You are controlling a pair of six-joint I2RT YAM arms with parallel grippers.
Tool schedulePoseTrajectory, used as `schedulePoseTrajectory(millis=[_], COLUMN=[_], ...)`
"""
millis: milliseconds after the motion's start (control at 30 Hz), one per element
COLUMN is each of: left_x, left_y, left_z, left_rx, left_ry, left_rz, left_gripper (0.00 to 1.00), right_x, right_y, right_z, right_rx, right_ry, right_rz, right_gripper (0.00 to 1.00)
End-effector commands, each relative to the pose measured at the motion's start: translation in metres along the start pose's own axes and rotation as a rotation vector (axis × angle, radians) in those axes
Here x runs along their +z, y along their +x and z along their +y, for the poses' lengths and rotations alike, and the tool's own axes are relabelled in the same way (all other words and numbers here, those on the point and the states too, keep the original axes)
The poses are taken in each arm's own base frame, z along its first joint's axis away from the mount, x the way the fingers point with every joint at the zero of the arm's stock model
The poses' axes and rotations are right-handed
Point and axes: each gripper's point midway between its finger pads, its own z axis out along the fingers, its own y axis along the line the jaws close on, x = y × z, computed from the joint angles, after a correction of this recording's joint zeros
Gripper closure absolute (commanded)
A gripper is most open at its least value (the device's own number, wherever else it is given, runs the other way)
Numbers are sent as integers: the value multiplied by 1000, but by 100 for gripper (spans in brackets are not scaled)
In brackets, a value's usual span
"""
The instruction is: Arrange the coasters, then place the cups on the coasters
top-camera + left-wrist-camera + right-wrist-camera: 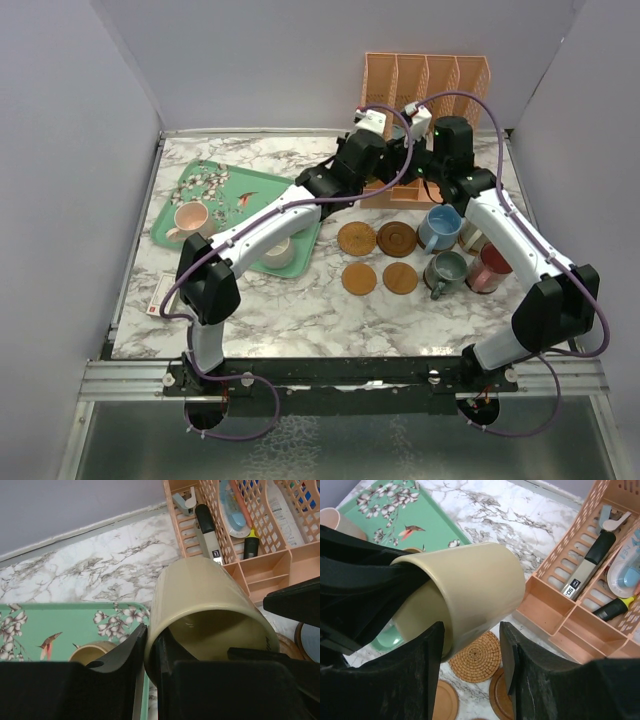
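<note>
From above: left arm (270, 225) and right arm (510, 235) reaching over the far middle of the table (300, 310), wrists meeting before a peach organiser (425, 75); carried cup hard to make out here. Four coasters (353, 239) in a square at the table's middle, all bare; just right of them a blue cup (439, 227), a grey-teal cup (447, 272) and a maroon cup (490, 268). Mint flowered tray (265, 185) toward the left edge, holding a pink cup (190, 217) and a pale cup (278, 252).

From the left wrist: left gripper (150, 647) pinched tight on the rim of a pale yellow cup (210, 600), one finger inside, one outside; cup held sideways in the air, empty. Organiser compartments beyond holding a yellow highlighter (251, 542) and a black-and-grey tool (207, 532).

From the right wrist: right gripper (472, 630) parted, one jaw each side of the cup's rim wall, not visibly pressing; woven coaster (477, 657) below. Judged a handover: centre the rim wall between the jaws, close on the wall, free the rim only once held, then lower upright onto a bare coaster.
</note>
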Motion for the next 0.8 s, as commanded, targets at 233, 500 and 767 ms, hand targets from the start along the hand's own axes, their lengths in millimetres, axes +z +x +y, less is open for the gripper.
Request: schedulePoseTrajectory(millis=[233, 500, 767], left_x=[-16, -16, -34], left_y=[-48, -42, -49], left_z=[-10, -27, -56], left_rx=[-108, -74, 10], left_ry=[-17, 80, 302], left_rz=[-145, -126, -143], left_gripper=[100, 100, 87], right_x=[0, -1, -12], right_y=[-1, 2, 4], right_z=[-28, -37, -47], right_rx=[16, 8, -14], right_ry=[157, 206, 274], right_rz=[-18, -6, -1], right_gripper=[64, 81, 99])
